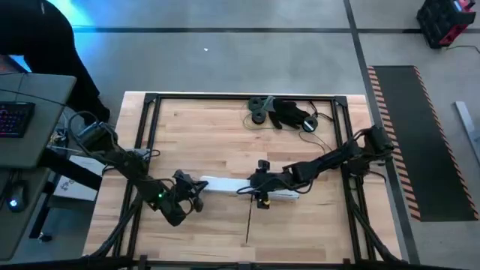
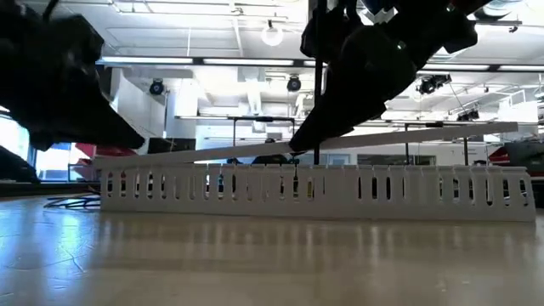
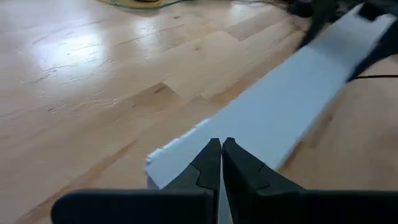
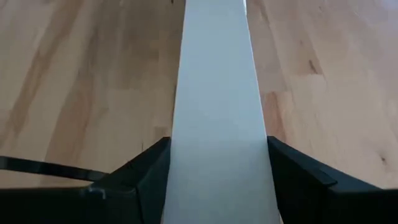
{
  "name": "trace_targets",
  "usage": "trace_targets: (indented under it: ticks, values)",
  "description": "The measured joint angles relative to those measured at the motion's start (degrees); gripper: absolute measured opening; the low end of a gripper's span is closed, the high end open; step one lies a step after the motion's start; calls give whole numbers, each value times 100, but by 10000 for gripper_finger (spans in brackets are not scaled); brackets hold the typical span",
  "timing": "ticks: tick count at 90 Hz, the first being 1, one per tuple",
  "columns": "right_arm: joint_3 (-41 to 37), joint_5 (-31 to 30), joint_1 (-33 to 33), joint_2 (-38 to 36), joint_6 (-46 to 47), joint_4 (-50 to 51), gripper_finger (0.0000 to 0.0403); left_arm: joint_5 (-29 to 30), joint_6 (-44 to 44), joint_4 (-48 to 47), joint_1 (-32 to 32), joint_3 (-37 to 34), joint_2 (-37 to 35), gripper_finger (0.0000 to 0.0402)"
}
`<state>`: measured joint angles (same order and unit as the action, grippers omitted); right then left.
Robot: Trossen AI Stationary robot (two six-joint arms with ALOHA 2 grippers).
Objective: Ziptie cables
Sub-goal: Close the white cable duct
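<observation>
Two grippers: left gripper has its fingers pressed together, holding nothing, at the left end of the white lid strip; right gripper pinches that strip across its width near mid-table.
Strip: it lies tilted over the slotted duct.
Cables: thin dark cables seem to lie at the far edge beside dark clutter, well apart from both grippers.
Step, judged: handling the lid, not yet the wires.
Doing it well: grip both edges squarely, move slowly and keep the left end steady so the strip doesn't twist.
</observation>
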<state>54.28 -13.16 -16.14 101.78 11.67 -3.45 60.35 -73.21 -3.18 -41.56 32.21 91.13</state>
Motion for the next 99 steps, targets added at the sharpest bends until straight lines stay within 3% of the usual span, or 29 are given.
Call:
trace_targets:
  ticks: [46, 64, 99]
  values:
    - [-2, -336, 0, -15, 62, -100, 209, 31, 484, 216, 348, -2, -104, 0]
    - [-2, -291, 4, -17, 248, -34, 209, -32, 1058, 653, 514, -2, -142, 0]
    - [-2, -45, 101, -20, 431, 32, 209, -323, 1093, 651, 636, -2, -142, 0]
